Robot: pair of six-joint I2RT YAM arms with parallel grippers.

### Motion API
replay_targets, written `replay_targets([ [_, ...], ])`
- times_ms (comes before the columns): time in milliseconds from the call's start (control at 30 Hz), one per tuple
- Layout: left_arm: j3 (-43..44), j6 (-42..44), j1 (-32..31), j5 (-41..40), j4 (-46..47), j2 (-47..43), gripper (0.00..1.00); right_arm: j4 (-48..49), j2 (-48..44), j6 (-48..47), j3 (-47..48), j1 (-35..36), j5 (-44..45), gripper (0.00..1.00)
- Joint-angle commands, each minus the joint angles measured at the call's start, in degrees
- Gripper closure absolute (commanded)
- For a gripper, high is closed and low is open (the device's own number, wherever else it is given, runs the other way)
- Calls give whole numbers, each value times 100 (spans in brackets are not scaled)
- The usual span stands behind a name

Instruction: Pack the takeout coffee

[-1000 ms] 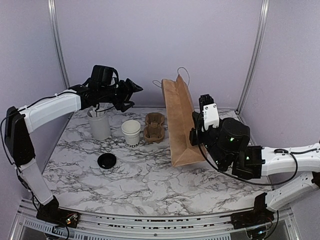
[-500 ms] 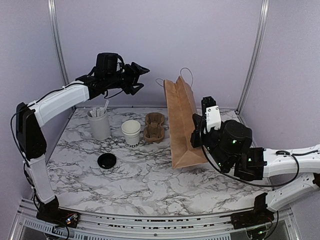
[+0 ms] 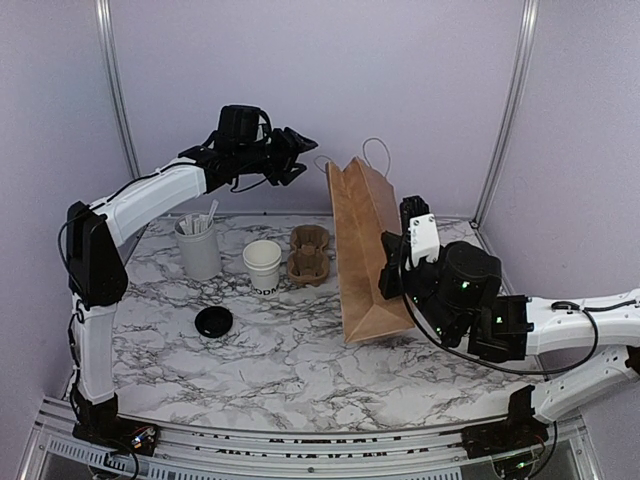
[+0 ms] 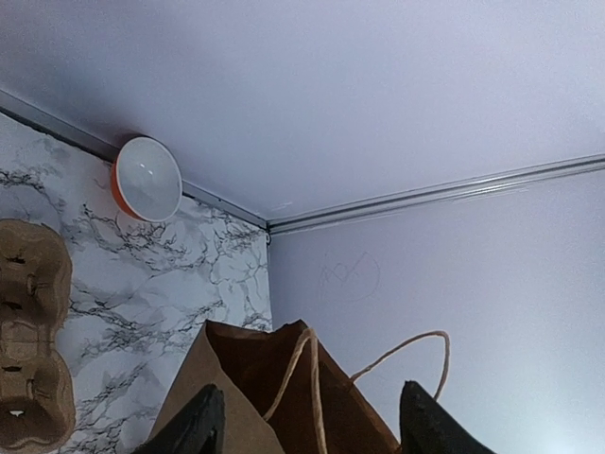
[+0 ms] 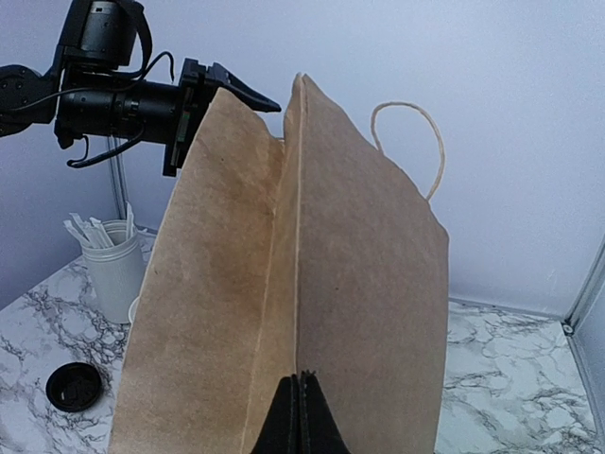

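On the table (image 3: 300,350) sit one white cup (image 3: 262,266) and one lid (image 3: 213,321); one bag (image 3: 365,250) is held above it.

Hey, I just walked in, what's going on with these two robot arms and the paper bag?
They are partway through packing a takeout coffee. The right fingers pinch the side fold of the lifted paper bag. The left fingers hover open at the bag's top, by its string handles, gripping nothing. The cup stands lidless on the table between a canister of sticks and a pulp tray. Its black lid lies apart.
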Motion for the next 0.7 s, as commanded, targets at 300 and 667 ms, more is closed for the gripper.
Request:
replay_targets([
  [300,454,301,-125,210,-157,266,52,-337,88,178,157,56,-65,100],
  [667,530,456,-247,265,-242,340,76,-465,101,231,228,59,-75,100],
])
